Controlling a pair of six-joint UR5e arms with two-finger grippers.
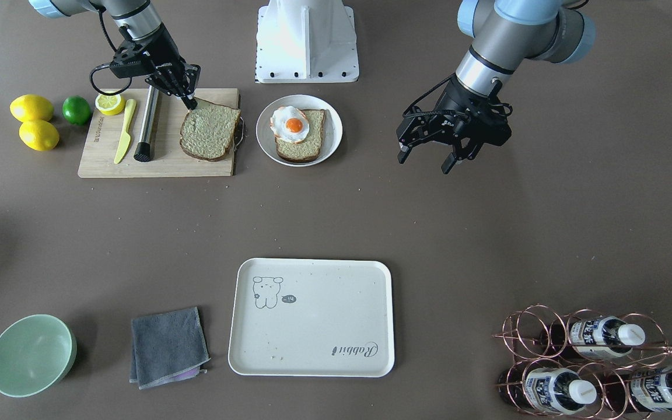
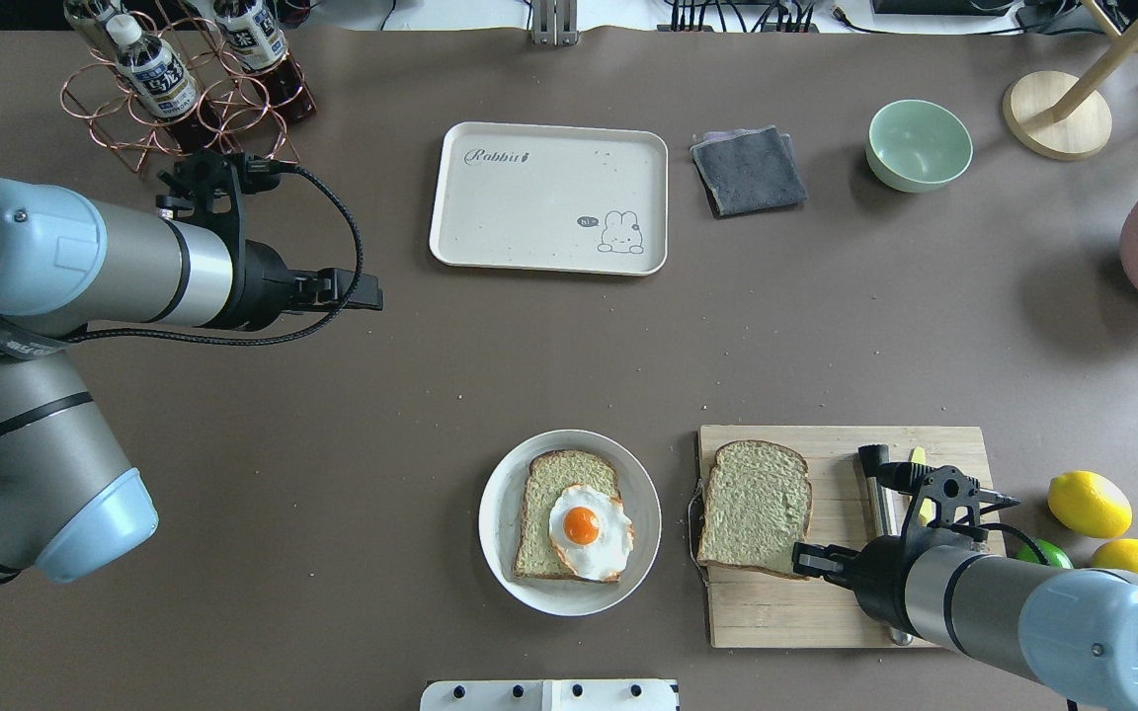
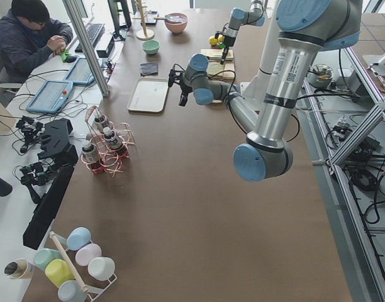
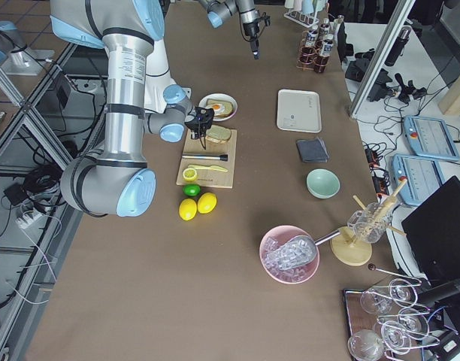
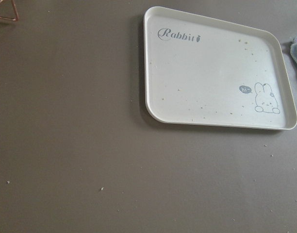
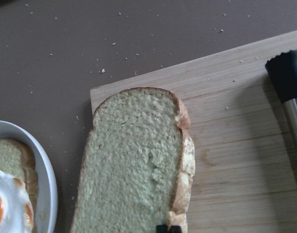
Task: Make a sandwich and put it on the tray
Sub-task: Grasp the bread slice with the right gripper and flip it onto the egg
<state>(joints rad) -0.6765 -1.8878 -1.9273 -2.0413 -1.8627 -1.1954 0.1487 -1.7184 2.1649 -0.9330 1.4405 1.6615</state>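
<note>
One bread slice point(image 1: 210, 131) lies on the wooden cutting board point(image 1: 102, 157). My right gripper point(image 1: 190, 104) is shut on this slice's back corner; it also shows in the overhead view point(image 2: 806, 558), and the slice takes up part of the right wrist view point(image 6: 134, 165). The other slice with the fried egg point(image 1: 290, 123) on top sits on a round white plate point(image 1: 263, 137). The cream tray point(image 1: 312, 326) stands bare at the far side and shows in the left wrist view point(image 5: 211, 82). My left gripper point(image 1: 424, 161) is open and empty, hovering above the table beside the plate.
On the board lie a yellow knife point(image 1: 125, 131), a steel cylinder point(image 1: 148, 125) and a lemon half point(image 1: 109, 103). Two lemons point(image 1: 32, 119) and a lime point(image 1: 76, 109) sit beside it. A grey cloth point(image 1: 168, 347), a green bowl point(image 1: 31, 354) and a copper bottle rack point(image 1: 592, 361) flank the tray.
</note>
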